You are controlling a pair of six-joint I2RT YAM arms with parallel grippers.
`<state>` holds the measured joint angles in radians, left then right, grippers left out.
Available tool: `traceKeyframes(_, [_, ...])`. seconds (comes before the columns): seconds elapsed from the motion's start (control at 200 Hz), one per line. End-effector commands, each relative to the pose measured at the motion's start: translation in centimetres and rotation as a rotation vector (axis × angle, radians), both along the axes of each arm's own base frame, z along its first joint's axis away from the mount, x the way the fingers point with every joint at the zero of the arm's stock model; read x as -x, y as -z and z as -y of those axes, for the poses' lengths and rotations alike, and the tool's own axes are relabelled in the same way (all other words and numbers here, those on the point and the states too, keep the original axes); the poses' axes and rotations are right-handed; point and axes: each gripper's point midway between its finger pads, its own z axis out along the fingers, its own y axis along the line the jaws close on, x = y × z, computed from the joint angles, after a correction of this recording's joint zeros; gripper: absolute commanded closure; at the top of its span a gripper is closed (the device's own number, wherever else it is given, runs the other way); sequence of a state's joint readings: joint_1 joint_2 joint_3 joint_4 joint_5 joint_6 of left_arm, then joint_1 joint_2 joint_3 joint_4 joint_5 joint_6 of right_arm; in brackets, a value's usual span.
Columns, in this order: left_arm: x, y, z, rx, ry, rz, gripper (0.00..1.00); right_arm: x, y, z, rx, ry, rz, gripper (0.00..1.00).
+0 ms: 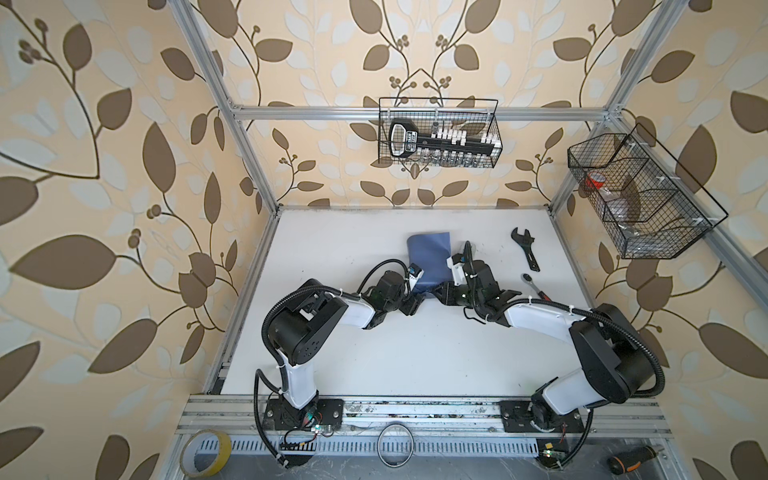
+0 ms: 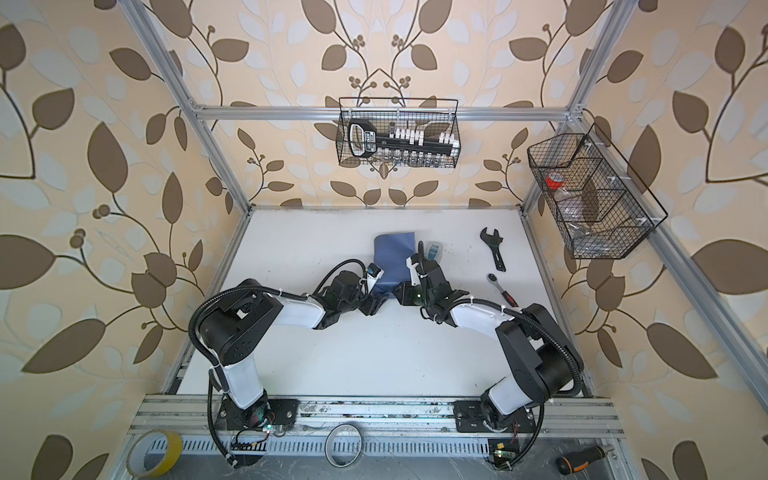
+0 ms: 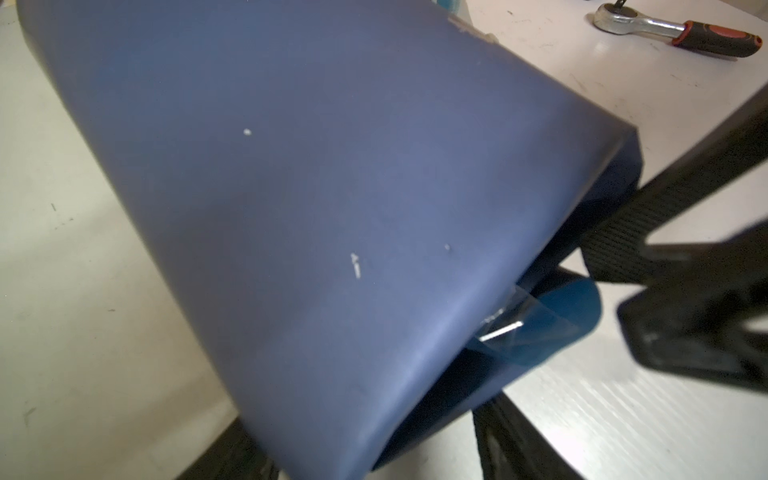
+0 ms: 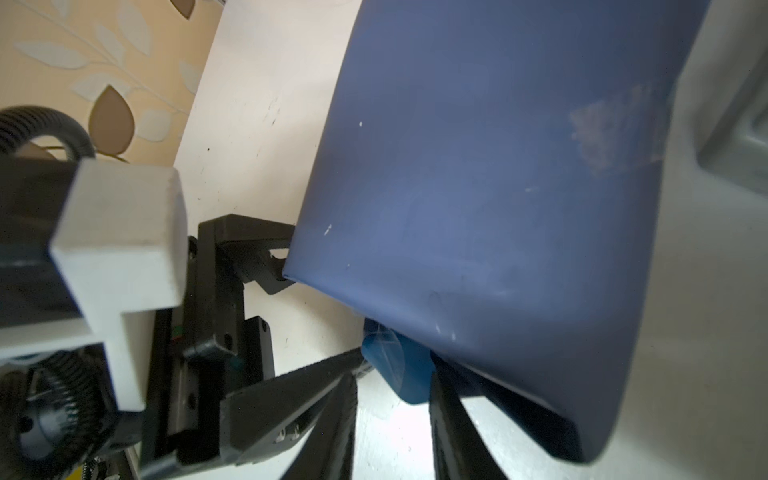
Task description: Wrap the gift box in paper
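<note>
What we count here
One paper (image 1: 428, 257), one wrench (image 1: 525, 249), one ratchet (image 1: 536, 289), two wire baskets (image 1: 465, 114) (image 1: 602, 149), two arms (image 1: 357, 311) (image 1: 540, 320).

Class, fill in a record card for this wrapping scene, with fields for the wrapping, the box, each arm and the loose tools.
wrapping: paper curled into a tube, dark face out, lying on the table
box: gift box not visible in any view
left arm: left end effector at the tube's near end, jaws wide, grip unclear
right arm: right end effector open at the same end
tools: wrench and ratchet lie right of the paper, apart from it
</note>
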<state>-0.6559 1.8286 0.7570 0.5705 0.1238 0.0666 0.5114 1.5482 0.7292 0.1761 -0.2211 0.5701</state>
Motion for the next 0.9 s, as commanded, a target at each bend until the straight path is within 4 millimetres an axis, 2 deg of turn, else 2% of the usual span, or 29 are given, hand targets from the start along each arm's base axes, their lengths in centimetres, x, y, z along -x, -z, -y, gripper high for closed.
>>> traceKeyframes(0.0, [-0.8, -1.7, 1.1, 0.041, 0.006, 0.038, 0.30, -0.5, -0.2, -0.9, 0.019, -0.032, 0.010, 0.68])
traceKeyframes(0.45, [-0.8, -1.7, 1.1, 0.040, 0.007, 0.039, 0.30, -0.5, 0.7, -1.7, 0.055, -0.068, -0.011, 0.68])
traceKeyframes(0.895, [-0.8, -1.4, 1.1, 0.035, 0.007, 0.035, 0.30, -0.5, -0.6, -2.0, 0.017, -0.065, 0.003, 0.90])
